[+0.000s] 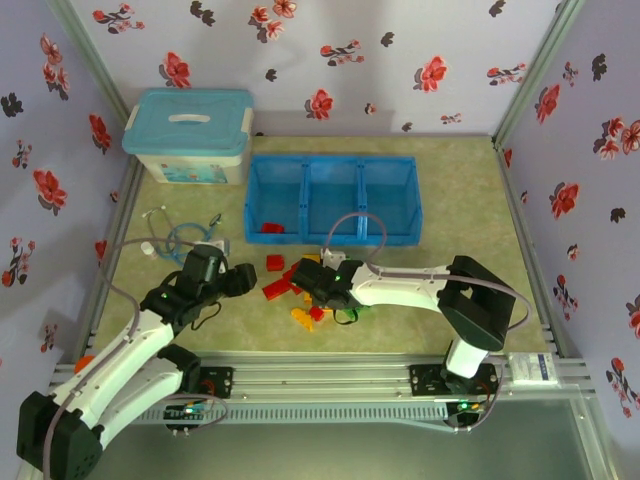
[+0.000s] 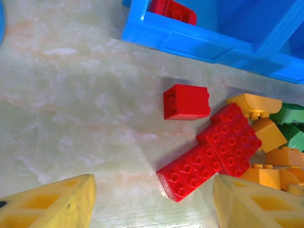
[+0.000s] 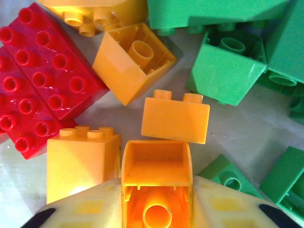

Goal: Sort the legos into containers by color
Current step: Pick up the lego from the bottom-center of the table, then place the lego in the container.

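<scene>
Orange lego (image 3: 156, 167) inside right gripper (image 3: 157, 205)

The enclosure has three pale lavender fabric walls printed with red and black flowers (image 1: 300, 70) at the upper, left and right frame edges. Grey metal corner posts (image 1: 525, 75) join them. The pale green-beige marbled tabletop (image 1: 460, 190) is evenly lit. A ribbed aluminium rail (image 1: 330, 375) crosses the lower frame.

Pale marbled bench (image 1: 455, 210), lightly cluttered.
On it sit a blue tray (image 1: 335, 159), a lidded box (image 1: 188, 135), loose legos (image 1: 278, 287) near the tray, and a coiled stethoscope (image 1: 185, 238).
</scene>
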